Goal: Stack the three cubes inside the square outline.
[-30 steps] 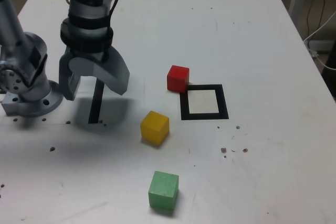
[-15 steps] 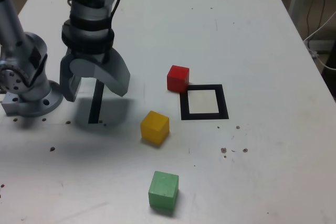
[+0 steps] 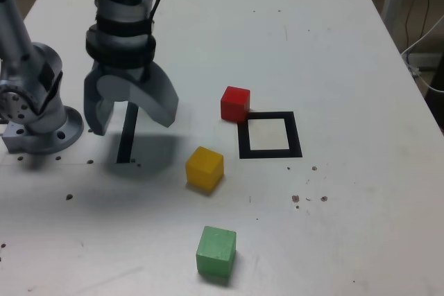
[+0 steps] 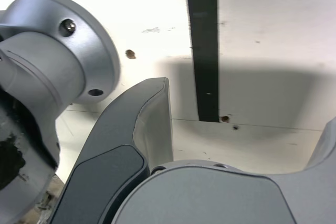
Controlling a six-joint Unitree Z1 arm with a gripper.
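Three cubes lie apart on the white table (image 3: 333, 53): a red one (image 3: 234, 103) touching the far left corner of the square outline (image 3: 269, 135), a yellow one (image 3: 205, 168) nearer the front, and a green one (image 3: 216, 252) close to the front edge. The square outline has nothing inside it. My gripper (image 3: 132, 117) hangs open and empty above a straight black tape strip (image 3: 127, 133), to the exterior view's left of all the cubes. The wrist view shows its grey fingers (image 4: 142, 124) spread over that strip (image 4: 203, 40), with no cube in sight.
The arm's round metal base (image 3: 35, 109) stands at the exterior view's left edge, also seen as the base (image 4: 47, 61) in the wrist view. Cables (image 3: 423, 39) hang off the table's right side. Small dark marks (image 3: 309, 199) dot the tabletop.
The gripper has shifted slightly toward the exterior view's right, staying open. The cubes have not moved.
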